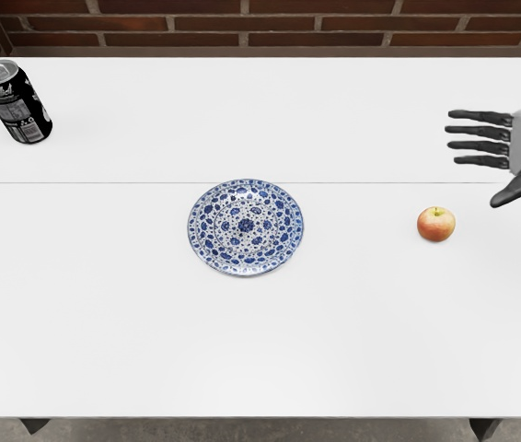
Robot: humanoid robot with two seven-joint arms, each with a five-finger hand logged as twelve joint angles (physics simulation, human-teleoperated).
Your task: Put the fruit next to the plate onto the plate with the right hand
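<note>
A small red and yellow apple (435,224) sits on the white table, well to the right of the plate. The plate (246,226) is round with a blue and white floral pattern and lies near the table's middle with nothing on it. My right hand (495,152) comes in from the right edge, up and to the right of the apple and apart from it. Its dark fingers (477,132) are spread and point left, and the thumb hangs lower. The hand holds nothing.
A black drink can (14,101) stands tilted at the far left of the table. A brick wall runs behind the table's far edge. A thin seam (104,182) crosses the tabletop just behind the plate.
</note>
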